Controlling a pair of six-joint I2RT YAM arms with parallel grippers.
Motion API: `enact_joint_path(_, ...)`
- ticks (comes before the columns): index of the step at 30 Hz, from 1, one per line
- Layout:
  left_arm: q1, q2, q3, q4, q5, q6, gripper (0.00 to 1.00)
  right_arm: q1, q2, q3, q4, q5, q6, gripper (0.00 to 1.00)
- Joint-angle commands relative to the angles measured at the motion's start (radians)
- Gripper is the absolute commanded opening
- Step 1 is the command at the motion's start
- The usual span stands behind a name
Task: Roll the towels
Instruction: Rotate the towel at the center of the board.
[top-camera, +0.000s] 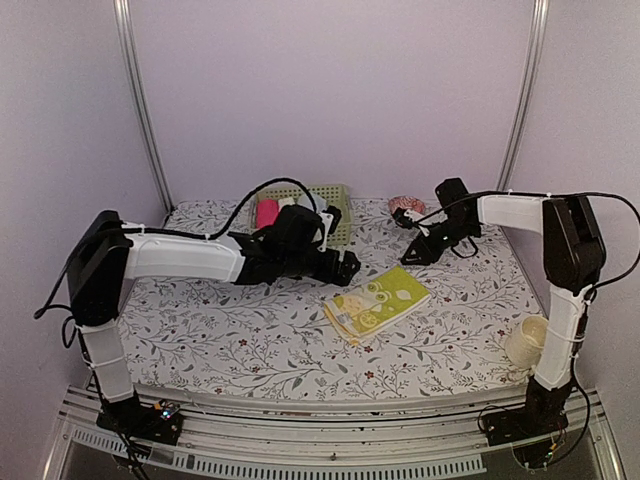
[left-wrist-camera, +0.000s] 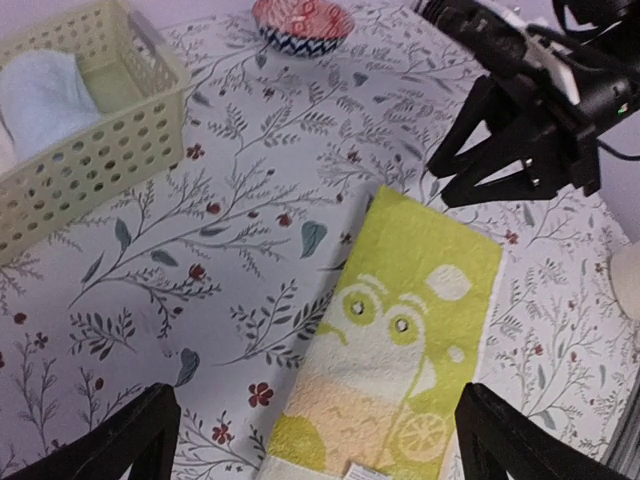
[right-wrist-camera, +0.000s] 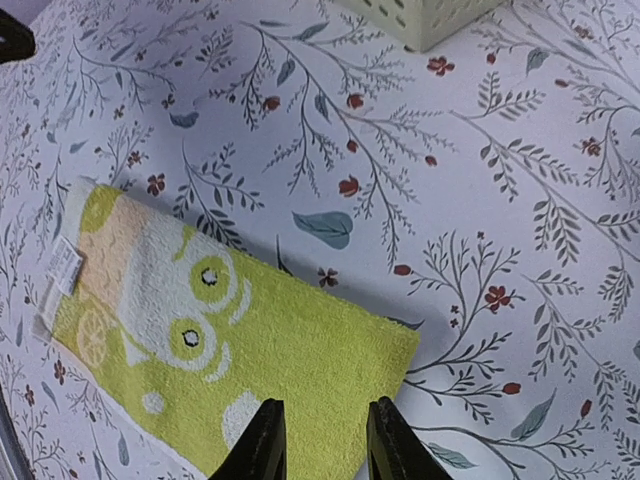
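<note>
The yellow-green towel (top-camera: 377, 302) with pale printed shapes lies flat on the flower-printed bench cover (top-camera: 200, 320), a little right of the middle and tilted to the edges, one short end toward the near edge. The left gripper (top-camera: 347, 265) hangs just off its far-left side, fingers (left-wrist-camera: 120, 440) spread wide with nothing between them. The right gripper (top-camera: 413, 253) hovers over the towel's far end, fingers (right-wrist-camera: 262, 440) parted by a narrow gap and holding nothing. A light blue towel (left-wrist-camera: 40, 95) sits in the perforated basket (top-camera: 335, 205) at the far edge, with a pink roll (top-camera: 267, 213) at the basket's left end. A red patterned bowl (top-camera: 407, 205) stands right of the basket, and a cream-white roll (top-camera: 527, 342) lies near the right edge
</note>
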Motion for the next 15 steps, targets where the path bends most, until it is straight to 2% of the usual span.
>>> enact_joint_path(1,-0.021,0.034,-0.069,0.049,-0.106,-0.012,0.98,0.015,0.069,0.032,-0.070,0.048,-0.039,0.29)
enact_joint_path(3,-0.033,-0.001,-0.190,0.252,-0.063,-0.004,0.99,0.017,0.088,0.012,-0.073,0.060,-0.040,0.29)
enact_joint_path(4,-0.038,-0.005,-0.221,0.299,-0.051,-0.012,0.99,0.017,0.096,0.000,-0.071,0.074,-0.040,0.28)
enact_joint_path(8,-0.047,0.041,-0.162,0.231,0.061,-0.039,0.98,0.019,0.109,-0.070,-0.054,0.137,-0.041,0.26)
enact_joint_path(12,-0.064,0.061,-0.153,0.233,0.188,-0.066,0.80,0.028,0.105,-0.123,-0.075,0.190,-0.015,0.24)
enact_joint_path(15,-0.075,0.064,-0.164,0.214,0.196,-0.085,0.71,0.056,0.055,-0.191,-0.093,0.198,0.010,0.22)
